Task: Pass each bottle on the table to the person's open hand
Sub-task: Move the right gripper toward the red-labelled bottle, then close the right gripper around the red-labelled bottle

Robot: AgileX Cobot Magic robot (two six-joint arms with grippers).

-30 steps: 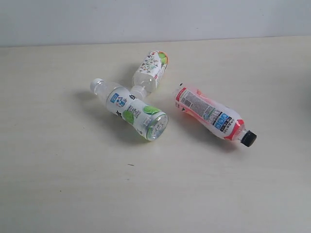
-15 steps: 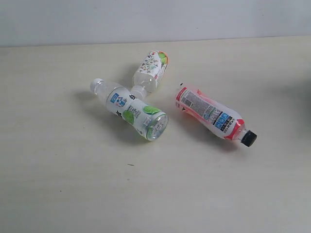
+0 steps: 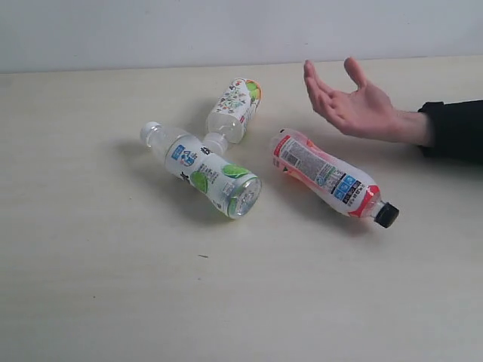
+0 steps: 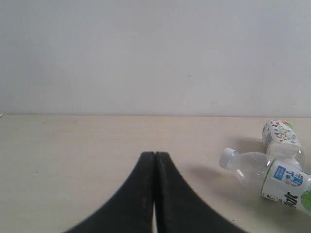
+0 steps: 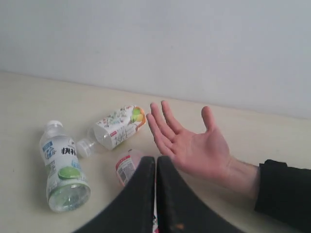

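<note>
Three bottles lie on the table [image 3: 90, 286]. A white-capped one with a green and blue label [image 3: 202, 171] lies left of centre. Behind it, a second white-capped bottle with a white label [image 3: 235, 109] touches its side with its cap. A black-capped bottle with a red-pink label [image 3: 330, 179] lies to the right. The person's open hand [image 3: 353, 105] hovers palm up just behind the red-pink bottle, black sleeve at the right edge. No gripper shows in the exterior view. My left gripper [image 4: 154, 154] is shut and empty. My right gripper [image 5: 156, 159] is shut, short of the red-pink bottle [image 5: 127, 166].
A pale wall [image 3: 226, 30] runs behind the table's far edge. The black sleeve [image 3: 456, 128] rests over the right side of the table.
The person's hand has come in from the right and now hovers palm up behind the red-pink bottle. The bottles have not moved.
</note>
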